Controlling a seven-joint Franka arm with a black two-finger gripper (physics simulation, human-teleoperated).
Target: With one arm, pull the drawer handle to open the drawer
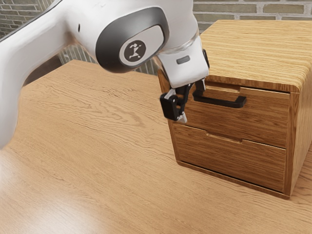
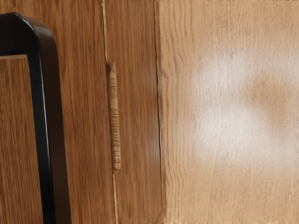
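A wooden cabinet with two drawers stands at the exterior view's right. The top drawer carries a black bar handle; its front looks about flush with the cabinet. My gripper hangs at the handle's left end, open, with one black finger in front of and below the bar and the other against the bar's end post. In the wrist view the black handle runs close beside the hand across the drawer front.
The lower drawer has a small wooden lip handle, seen in the wrist view as a ridge. The wooden table spreads open in front of the cabinet. A brick wall stands behind.
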